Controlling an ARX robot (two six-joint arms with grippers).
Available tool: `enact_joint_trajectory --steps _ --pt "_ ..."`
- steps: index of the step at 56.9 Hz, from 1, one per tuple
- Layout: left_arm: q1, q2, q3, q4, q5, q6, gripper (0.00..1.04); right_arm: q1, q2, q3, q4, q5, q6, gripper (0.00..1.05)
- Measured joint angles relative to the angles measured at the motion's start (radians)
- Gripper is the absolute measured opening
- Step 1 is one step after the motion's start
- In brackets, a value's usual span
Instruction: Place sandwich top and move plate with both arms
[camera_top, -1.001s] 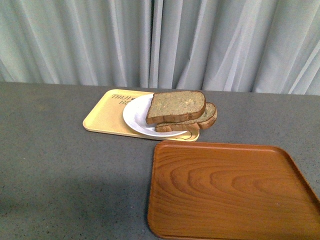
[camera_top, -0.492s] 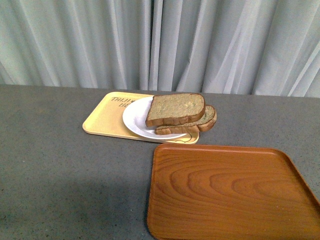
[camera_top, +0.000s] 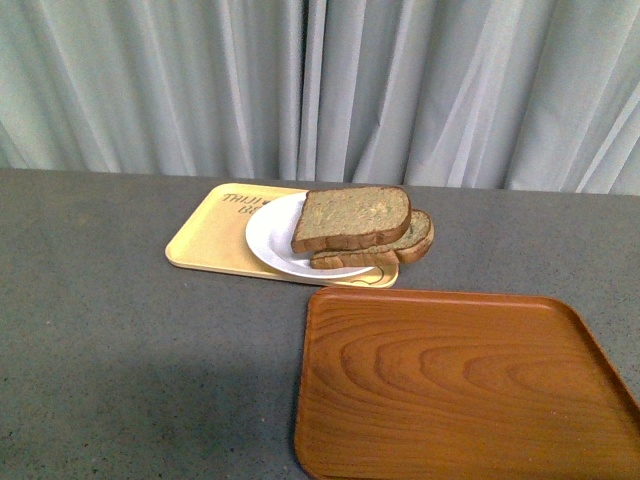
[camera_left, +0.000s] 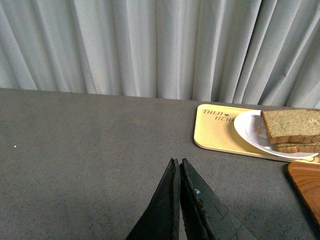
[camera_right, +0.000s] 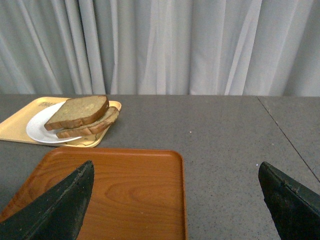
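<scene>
Curtained (camera_top: 320, 90) lab tabletop (camera_top: 120, 340)

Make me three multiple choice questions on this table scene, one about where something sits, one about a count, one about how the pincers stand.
1. Where does the plate rest?
A. on the wooden tray
B. on the yellow tray
C. on the bare table

2. How many bread slices are stacked on the plate?
A. one
B. two
C. four

3. How do the pincers stand?
A. left shut, right open
B. both open
C. left open, right shut

Answers:
1 B: the plate lies on the yellow tray, behind the wooden tray.
2 B: the top slice lies over a lower slice.
3 A: the left pincer has its fingers together, while the right pincer has its fingers wide apart; neither holds anything.
</scene>
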Motion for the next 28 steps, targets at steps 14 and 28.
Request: enact_joint_trajectory --steps 14,28 --pt "0.0 -0.137 0.0 -0.171 0.001 0.0 0.02 0.0 0.0 0.0 0.0 0.0 0.0 0.96" --pt "0.0 -0.204 0.0 -0.222 0.0 0.001 0.02 0.0 0.0 0.0 0.0 0.0 0.0 0.96"
